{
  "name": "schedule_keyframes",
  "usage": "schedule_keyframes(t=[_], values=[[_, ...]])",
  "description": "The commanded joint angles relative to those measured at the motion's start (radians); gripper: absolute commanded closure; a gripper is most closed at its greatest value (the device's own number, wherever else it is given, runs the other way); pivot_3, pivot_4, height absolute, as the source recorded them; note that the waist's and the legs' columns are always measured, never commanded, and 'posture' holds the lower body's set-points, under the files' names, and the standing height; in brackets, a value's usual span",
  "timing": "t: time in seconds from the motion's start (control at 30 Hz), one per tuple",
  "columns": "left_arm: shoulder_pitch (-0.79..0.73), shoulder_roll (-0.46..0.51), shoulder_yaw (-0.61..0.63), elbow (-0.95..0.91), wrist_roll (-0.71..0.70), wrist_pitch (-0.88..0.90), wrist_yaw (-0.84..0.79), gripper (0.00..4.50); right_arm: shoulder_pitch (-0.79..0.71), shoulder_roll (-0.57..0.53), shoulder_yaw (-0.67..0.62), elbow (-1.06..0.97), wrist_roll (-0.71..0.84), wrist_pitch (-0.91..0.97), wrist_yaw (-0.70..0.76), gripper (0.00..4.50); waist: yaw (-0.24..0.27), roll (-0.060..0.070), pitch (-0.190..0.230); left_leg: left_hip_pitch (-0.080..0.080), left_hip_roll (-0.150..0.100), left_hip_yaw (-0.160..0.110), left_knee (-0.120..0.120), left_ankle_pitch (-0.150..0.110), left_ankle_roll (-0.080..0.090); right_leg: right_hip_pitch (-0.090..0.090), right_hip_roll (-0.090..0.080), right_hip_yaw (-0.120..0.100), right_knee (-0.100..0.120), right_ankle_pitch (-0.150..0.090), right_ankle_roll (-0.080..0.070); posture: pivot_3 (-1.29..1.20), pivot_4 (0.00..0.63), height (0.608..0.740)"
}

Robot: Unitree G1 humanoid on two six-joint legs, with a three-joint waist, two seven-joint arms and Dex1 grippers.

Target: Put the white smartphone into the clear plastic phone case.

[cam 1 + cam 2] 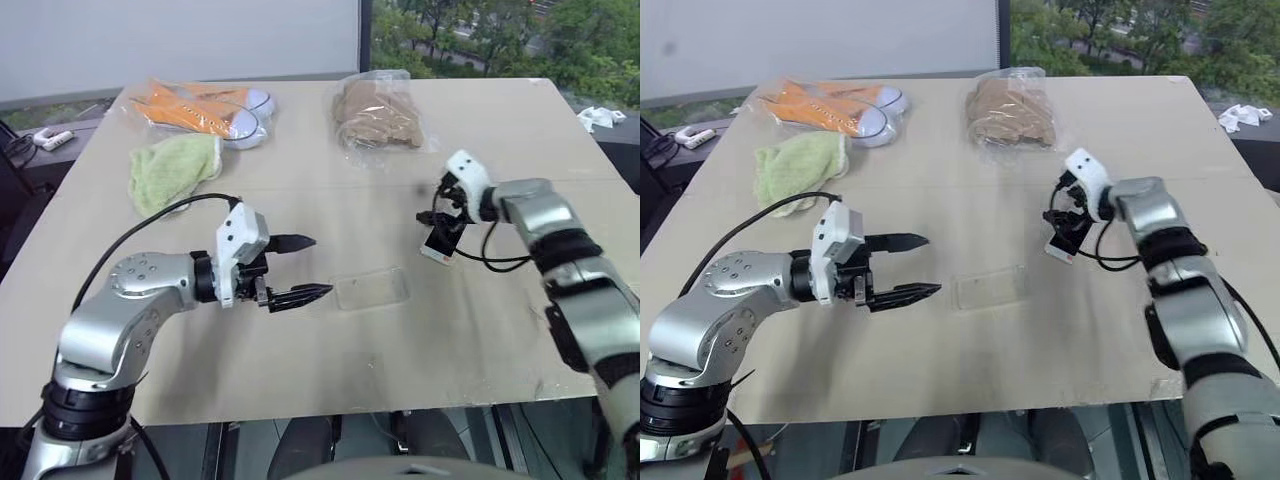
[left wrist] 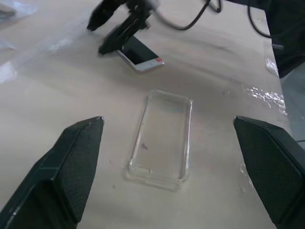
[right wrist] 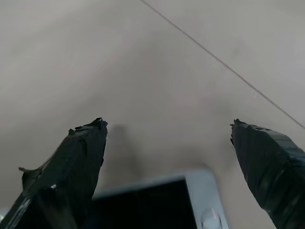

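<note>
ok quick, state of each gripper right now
left gripper: open, holding nothing, beside the clear plastic phone case
right gripper: open, over the white smartphone, not gripping it

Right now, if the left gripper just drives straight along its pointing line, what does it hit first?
Probably the table beyond the case: the gripper points nearly level and would pass over the case, which lies flat, centred between the open left gripper's fingers in the wrist view. Beyond it sits the phone under the right gripper. Depth is unclear.
</note>
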Motion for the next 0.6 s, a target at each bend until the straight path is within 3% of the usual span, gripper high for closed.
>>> schedule_keyframes(t=[0.03, 0.27, 0.43, 0.6], values=[[0.013, 0.025, 0.038, -0.043, -0.025, 0.002, 0.029, 0.05, -0.058, 0.016, 0.043, 0.117, -0.105, -0.059, -0.059, 0.0, -0.004, 0.0, 0.0, 0.0, 0.0, 0.0, 0.0, 0.0, 0.0, 0.0, 0.0, 0.0, 0.0, 0.0, 0.0, 0.0, 0.15, 0.74], [0.028, 0.053, 0.03, -0.045, -0.028, -0.012, 0.059, 0.05, -0.087, -0.05, 0.103, 0.198, -0.222, -0.081, -0.024, 0.0, 0.017, 0.001, -0.001, 0.004, -0.001, -0.001, 0.001, 0.001, -0.001, 0.003, 0.0, -0.001, 0.003, 0.0, 0.0, 0.0, 0.15, 0.74], [-0.003, 0.046, -0.004, -0.028, -0.028, -0.019, 0.063, 0.05, -0.062, -0.154, 0.112, 0.165, -0.24, -0.03, 0.135, 0.0, 0.051, 0.001, -0.001, 0.003, -0.003, -0.005, 0.002, 0.001, -0.001, 0.003, -0.002, -0.004, 0.003, 0.0, 0.0, 0.0, 0.15, 0.74], [-0.04, 0.033, -0.041, -0.002, -0.025, -0.029, 0.058, 0.05, -0.001, -0.274, 0.114, 0.081, -0.254, 0.02, 0.247, 0.0, 0.052, 0.001, -0.001, 0.001, -0.003, -0.005, 0.0, 0.001, -0.001, 0.003, -0.002, -0.005, -0.001, 0.0, 0.0, 0.0, 0.15, 0.74]])
